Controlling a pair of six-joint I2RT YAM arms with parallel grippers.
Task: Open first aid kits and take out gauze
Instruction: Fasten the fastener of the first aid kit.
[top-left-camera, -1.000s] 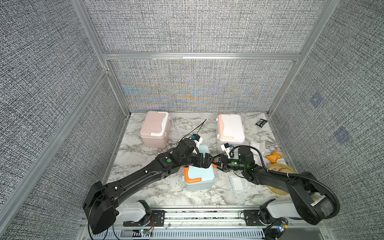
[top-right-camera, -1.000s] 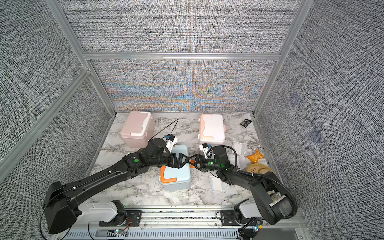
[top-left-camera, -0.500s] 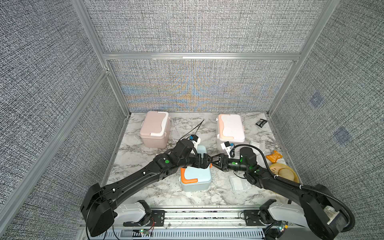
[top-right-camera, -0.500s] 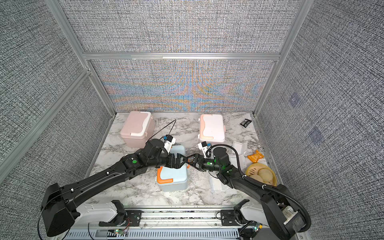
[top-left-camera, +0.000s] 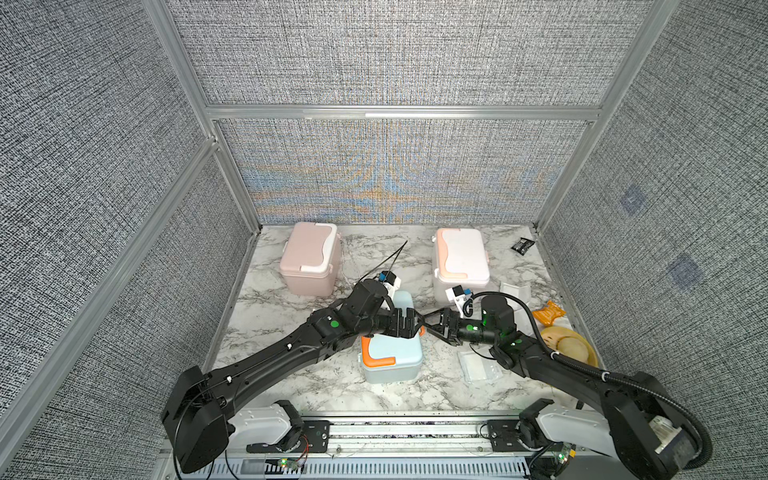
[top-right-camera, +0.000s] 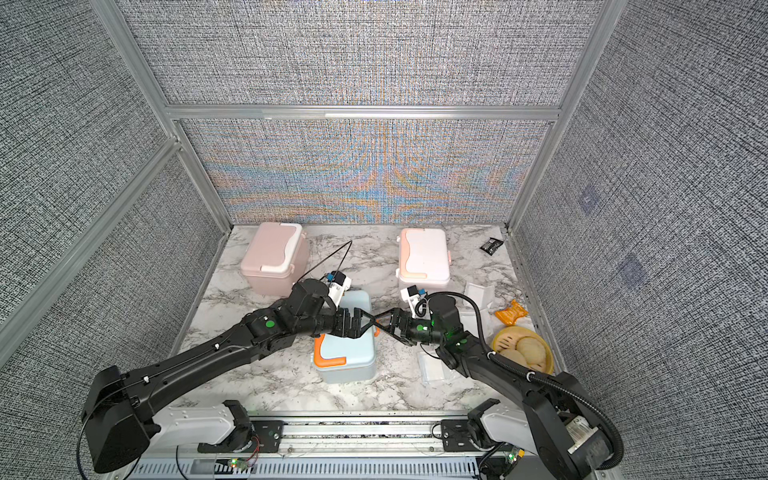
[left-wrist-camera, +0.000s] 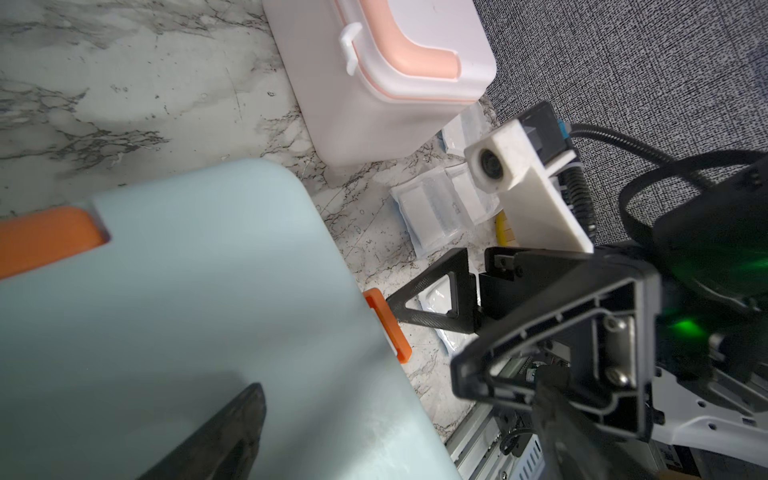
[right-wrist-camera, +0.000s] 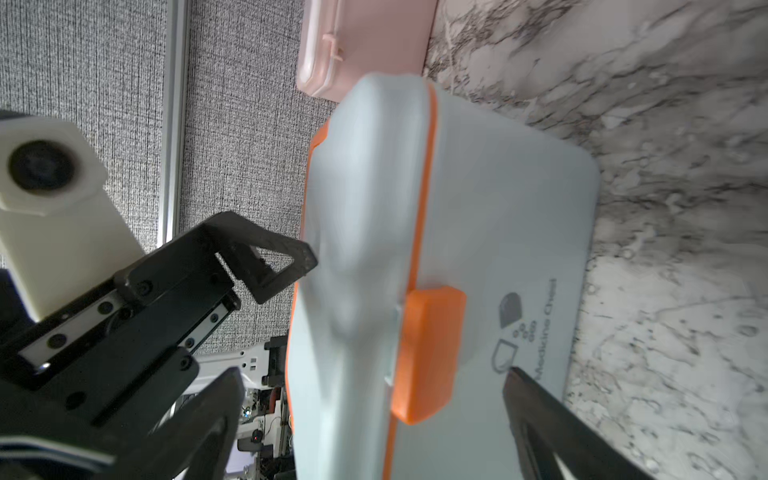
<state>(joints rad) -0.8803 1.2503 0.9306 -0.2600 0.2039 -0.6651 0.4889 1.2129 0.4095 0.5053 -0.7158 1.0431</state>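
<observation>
Hidden: the left arm (top-left-camera: 282, 357) crosses the middle of the blue kit (top-left-camera: 392, 357), and the right arm (top-left-camera: 552, 370) covers part of the gauze (top-left-camera: 478, 365) beside it.
Hard to read: in both top views the fingers of the two pincers cross in an X over the kit's right edge, so contact cannot be told there. In the wrist views each pincer's own fingers are dark, blurred and cut off by the frame.
Left pincer (top-left-camera: 417, 326): jaws apart, holding nothing, over the blue lid (left-wrist-camera: 187, 291). In the right wrist view one finger (right-wrist-camera: 291, 259) has its tip on the lid; the other finger is hidden.
Right pincer (top-left-camera: 427, 325): jaws wide apart, holding nothing, facing the kit's right side.
Blue kit to right pincer: the orange latch (right-wrist-camera: 428, 353) lies between its fingers. In the left wrist view one finger (left-wrist-camera: 461, 286) has its tip just beside the latch; I cannot tell whether it touches.
Blue kit: mid-counter (top-left-camera: 316, 390), upright, lid down.
Pink kit (top-left-camera: 309, 257): back left, shut, well apart from both pincers.
White kit (top-left-camera: 459, 262): back right, shut, behind the right pincer.
Gauze: on the counter, right of the blue kit, none in either pincer. One pad lies near the front under the right arm. Others (top-left-camera: 513, 291) lie beside the white kit, partly hidden, so the count is unsure.
Black packet (top-left-camera: 522, 245): back right corner.
</observation>
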